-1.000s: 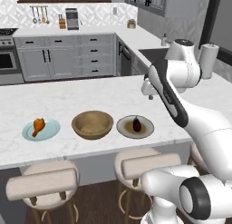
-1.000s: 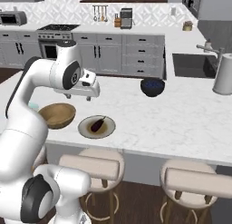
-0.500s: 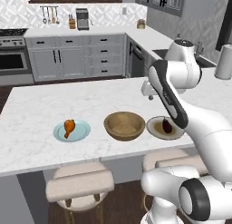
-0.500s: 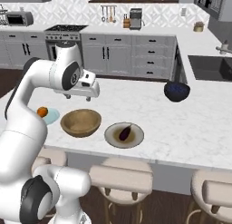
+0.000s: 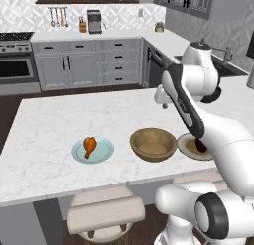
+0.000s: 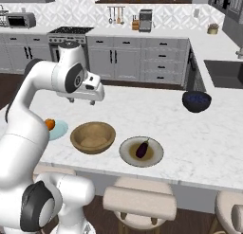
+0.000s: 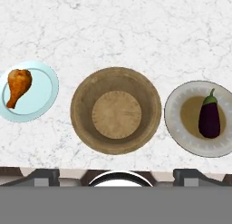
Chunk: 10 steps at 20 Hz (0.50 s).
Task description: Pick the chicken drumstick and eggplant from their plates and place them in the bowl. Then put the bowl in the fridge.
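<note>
On the white marble counter [image 5: 44, 125] stand, in a row, a light-blue plate [image 5: 105, 151] with the orange-brown chicken drumstick [image 5: 90, 146], an empty wooden bowl [image 5: 153, 144], and a beige plate [image 5: 185, 144] with the dark eggplant [image 5: 201, 145], partly behind my arm. The hand view looks straight down on the drumstick [image 7: 18, 87], bowl [image 7: 116, 110] and eggplant [image 7: 209, 119]. My gripper [image 6: 81, 100] hangs open high above the bowl [image 6: 93, 137], holding nothing. The fridge is out of view.
A dark blue bowl [image 6: 196, 100] sits on the counter's far right. Padded stools [image 6: 140, 204] stand under the near counter edge. Grey cabinets, a stove [image 6: 66, 36] and a sink [image 6: 223, 72] line the back and right walls.
The whole scene has slid across both base views, so the base has driven sideways along the counter. The arm keeps its pose and the gripper stays open. Plates and bowl have not moved.
</note>
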{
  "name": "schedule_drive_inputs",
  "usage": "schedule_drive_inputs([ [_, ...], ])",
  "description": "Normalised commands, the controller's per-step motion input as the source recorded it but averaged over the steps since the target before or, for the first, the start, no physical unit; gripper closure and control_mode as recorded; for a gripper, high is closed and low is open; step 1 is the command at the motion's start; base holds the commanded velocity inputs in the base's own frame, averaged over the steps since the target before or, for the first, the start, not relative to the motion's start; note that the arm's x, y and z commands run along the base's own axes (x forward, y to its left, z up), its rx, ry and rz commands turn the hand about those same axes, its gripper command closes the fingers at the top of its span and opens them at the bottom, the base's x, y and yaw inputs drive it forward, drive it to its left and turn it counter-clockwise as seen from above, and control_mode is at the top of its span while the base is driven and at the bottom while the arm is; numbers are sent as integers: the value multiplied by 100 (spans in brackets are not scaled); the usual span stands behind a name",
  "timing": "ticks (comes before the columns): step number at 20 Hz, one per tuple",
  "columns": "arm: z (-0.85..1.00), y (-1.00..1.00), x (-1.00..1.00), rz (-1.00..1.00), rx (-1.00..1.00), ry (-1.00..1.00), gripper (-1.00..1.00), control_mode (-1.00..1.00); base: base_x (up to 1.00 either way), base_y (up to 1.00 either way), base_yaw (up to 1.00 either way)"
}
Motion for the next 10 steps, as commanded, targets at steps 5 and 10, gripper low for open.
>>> schedule_drive_inputs([
  [5, 0, 0, 0, 0, 0, 0, -100, 100, 39, 9, 0],
  [10, 0, 0, 0, 0, 0, 0, -100, 100, 0, 0, 0],
])
